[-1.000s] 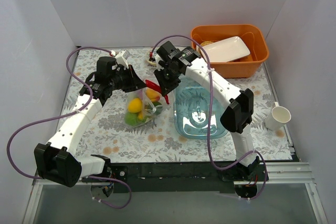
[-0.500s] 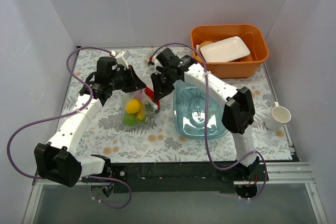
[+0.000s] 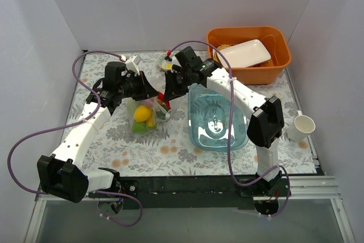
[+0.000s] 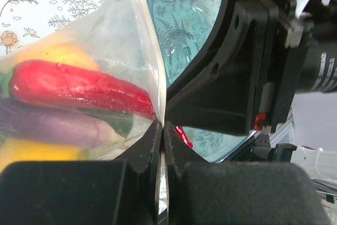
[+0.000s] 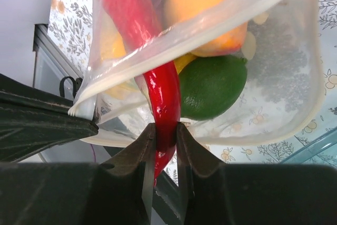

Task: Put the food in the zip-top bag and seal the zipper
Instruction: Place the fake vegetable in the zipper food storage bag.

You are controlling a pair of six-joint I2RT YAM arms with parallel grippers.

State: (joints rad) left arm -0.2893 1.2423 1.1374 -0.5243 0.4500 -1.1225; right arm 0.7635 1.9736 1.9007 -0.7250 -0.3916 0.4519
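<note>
**Chilli (image 5: 134, 19) half in the bag (image 5: 284, 72)**

The bag hangs above the bench (image 3: 170, 152) beside the tray (image 3: 210, 136), its mouth edge clamped in the left tool (image 4: 162, 130). The right tool (image 5: 165, 130) grips the chilli's outer end. Lime (image 5: 210, 85) and lemon (image 3: 143, 113) lie inside.

The top external camera is looking down from high behind the near edge, taking in the whole worktop (image 3: 170, 152). The wrist cameras are peering along the left pincer (image 4: 162, 126) and right pincer (image 5: 165, 130) from very close, facing each other. Both are sharing the zip-top bag (image 4: 105, 40) and red chilli (image 4: 68, 85).
</note>
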